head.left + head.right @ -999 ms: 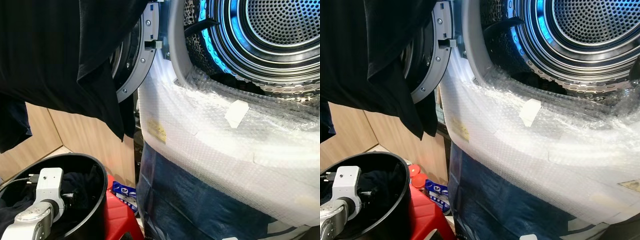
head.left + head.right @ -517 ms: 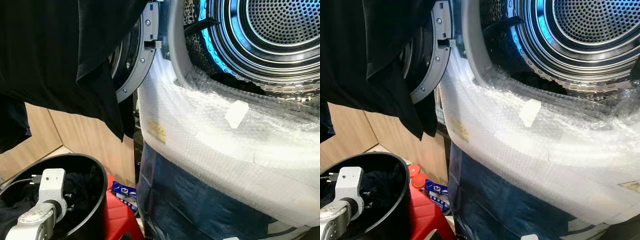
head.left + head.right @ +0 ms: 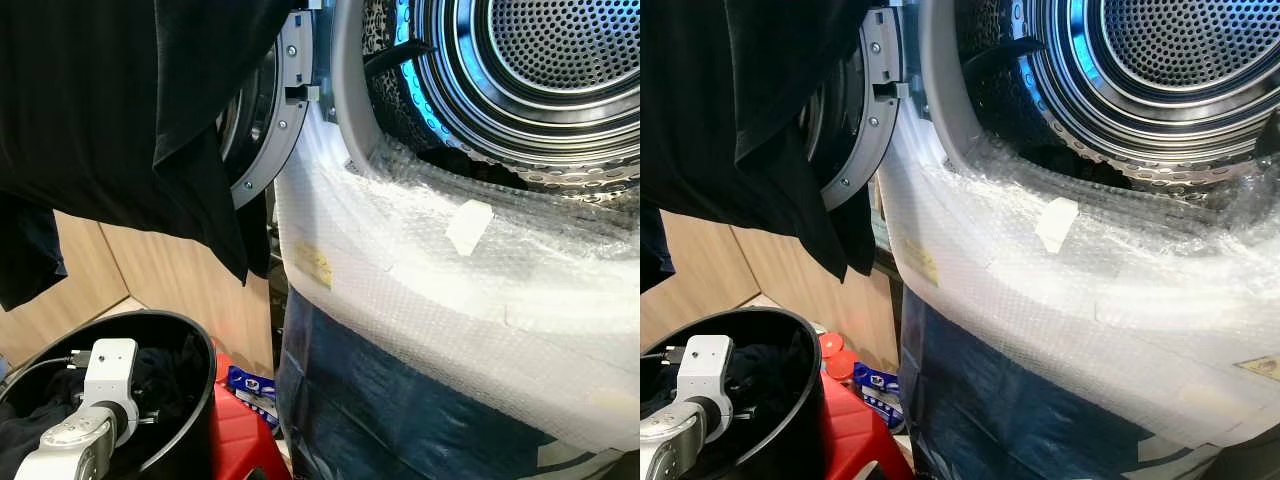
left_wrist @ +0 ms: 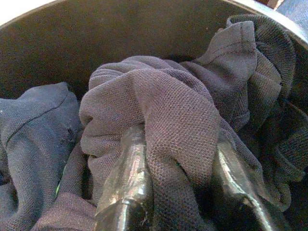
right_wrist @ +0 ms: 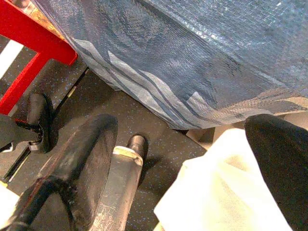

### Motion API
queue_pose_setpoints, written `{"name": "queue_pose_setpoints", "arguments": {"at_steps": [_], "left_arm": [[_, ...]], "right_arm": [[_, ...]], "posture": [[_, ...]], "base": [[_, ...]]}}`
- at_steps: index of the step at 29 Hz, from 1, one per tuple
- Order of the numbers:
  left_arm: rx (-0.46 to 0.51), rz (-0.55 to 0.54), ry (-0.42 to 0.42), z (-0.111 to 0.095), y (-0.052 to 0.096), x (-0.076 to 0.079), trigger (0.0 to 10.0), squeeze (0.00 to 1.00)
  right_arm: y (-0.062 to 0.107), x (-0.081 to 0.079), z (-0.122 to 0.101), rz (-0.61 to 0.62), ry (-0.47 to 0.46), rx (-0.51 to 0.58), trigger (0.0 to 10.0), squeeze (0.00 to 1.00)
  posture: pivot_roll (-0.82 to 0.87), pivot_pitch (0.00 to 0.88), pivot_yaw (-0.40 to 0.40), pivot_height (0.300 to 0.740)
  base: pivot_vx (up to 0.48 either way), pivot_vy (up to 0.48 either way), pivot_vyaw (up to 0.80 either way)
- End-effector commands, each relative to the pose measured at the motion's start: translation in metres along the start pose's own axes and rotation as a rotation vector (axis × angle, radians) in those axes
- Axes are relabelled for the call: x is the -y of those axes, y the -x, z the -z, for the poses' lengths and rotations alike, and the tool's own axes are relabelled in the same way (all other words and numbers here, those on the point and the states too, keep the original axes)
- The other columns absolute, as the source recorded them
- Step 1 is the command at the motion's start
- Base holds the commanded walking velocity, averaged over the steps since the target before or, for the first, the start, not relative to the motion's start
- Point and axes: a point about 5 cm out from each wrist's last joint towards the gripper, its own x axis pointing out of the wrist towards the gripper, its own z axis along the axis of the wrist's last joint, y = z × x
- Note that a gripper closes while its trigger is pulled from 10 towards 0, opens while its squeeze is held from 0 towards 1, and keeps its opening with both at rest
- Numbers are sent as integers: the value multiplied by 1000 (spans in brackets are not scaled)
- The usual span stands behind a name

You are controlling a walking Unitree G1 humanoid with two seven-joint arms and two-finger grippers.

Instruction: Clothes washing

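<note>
Left gripper (image 4: 178, 192) pinching grey garment (image 4: 168, 120) (knit), inside black bucket (image 3: 195, 365)

Metal, wrap and knit cloth

Glossy perforated steel drum (image 3: 560, 60); crinkly clear bubble wrap (image 3: 420, 280); matt grey knitted garment (image 4: 168, 120); shiny black plastic bucket (image 3: 190, 350).

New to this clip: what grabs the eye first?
The open washer drum glows blue at upper right, its front swathed in bubble wrap. A dark garment hangs at upper left, and below it the left gripper pinches a fold of dark grey cloth inside the black basket.
</note>
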Motion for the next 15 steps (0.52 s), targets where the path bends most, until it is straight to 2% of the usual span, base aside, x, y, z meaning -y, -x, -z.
{"name": "queue_pose_setpoints", "arguments": {"at_steps": [1,4,8,9,12,13,14,15], "left_arm": [[9,-1,10,-2,4,1,0,0],[21,-34,20,-2,11,-4,0,0],[100,-35,3,-21,17,-8,0,0],[151,-20,-29,-34,20,-8,0,0],[207,34,-118,-53,27,-4,0,0],[240,102,-186,-66,34,3,0,0],[240,102,-186,-66,34,3,0,0],[268,156,-218,-75,39,8,0,0]], "right_arm": [[0,0,0,1,-7,-2,10000,0],[-1,0,-8,2,-6,13,10000,0],[-3,-1,-17,3,-11,37,10000,0],[-3,-2,-19,1,-10,40,10000,0],[-3,-4,-21,-4,-5,44,10000,0],[-4,-6,-22,-12,-1,46,10000,0],[-4,-6,-22,-12,-1,46,10000,0],[-4,-7,-23,-16,1,47,10000,0]], "posture": [[28,0,-12,740],[34,0,-13,740],[44,0,-18,740],[47,0,-17,740],[51,0,-20,740],[56,0,-20,740],[56,0,-20,740],[58,0,-20,740]], "base": [[0,0,0],[0,0,0],[0,0,0],[0,0,0],[0,0,0],[0,0,0],[0,0,0],[0,0,0]]}}
